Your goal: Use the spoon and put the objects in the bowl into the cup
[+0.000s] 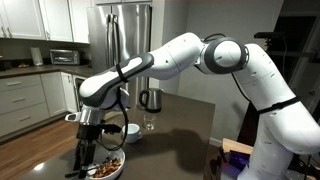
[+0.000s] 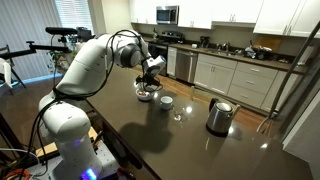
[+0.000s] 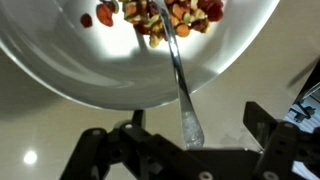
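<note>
White bowl (image 3: pixel 60 60) holds the brown-reddish objects (image 3: pixel 155 15), heaped at 12 o'clock in the wrist view. The spoon (image 3: pixel 180 80) rests in them, handle sticking past the rim at 6. In an exterior view the cup (image 1: pixel 131 131) sits just beside the bowl, around 1 o'clock. Loads of bare table (image 1: pixel 190 120) past it. The end effector (image 3: pixel 178 140) is wide open, straddling the handle tip and gripping nothing.

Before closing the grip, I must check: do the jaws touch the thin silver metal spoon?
Apart. In the wrist view the handle of the thin silver metal spoon lies between the open jaws, with a gap on each side.
</note>
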`<state>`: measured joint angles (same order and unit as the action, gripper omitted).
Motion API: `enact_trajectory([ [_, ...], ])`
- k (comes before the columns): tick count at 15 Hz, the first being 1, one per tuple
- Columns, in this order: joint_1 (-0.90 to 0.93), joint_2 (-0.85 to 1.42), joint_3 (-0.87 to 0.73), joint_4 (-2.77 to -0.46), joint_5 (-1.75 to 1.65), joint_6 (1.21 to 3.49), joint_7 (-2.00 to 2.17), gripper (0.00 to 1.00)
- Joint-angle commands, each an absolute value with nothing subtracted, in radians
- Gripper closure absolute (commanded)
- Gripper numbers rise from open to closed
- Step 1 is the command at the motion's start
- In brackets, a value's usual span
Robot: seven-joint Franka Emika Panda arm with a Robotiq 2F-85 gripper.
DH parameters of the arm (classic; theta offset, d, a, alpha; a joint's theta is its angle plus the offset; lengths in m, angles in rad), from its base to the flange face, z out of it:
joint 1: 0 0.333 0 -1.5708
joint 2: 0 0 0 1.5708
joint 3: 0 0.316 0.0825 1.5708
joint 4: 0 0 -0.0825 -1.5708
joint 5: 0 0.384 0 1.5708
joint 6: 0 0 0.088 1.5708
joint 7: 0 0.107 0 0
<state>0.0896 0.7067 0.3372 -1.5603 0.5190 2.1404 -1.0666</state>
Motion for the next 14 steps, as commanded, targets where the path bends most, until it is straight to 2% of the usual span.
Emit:
enact_trajectory([
  [1,0.067,0.688,0.345,-1.577,0.517,2.091,-1.024,0.0],
  [14,0.067,0.646,0.391,-1.626,0.537,2.1,-1.112,0.0],
])
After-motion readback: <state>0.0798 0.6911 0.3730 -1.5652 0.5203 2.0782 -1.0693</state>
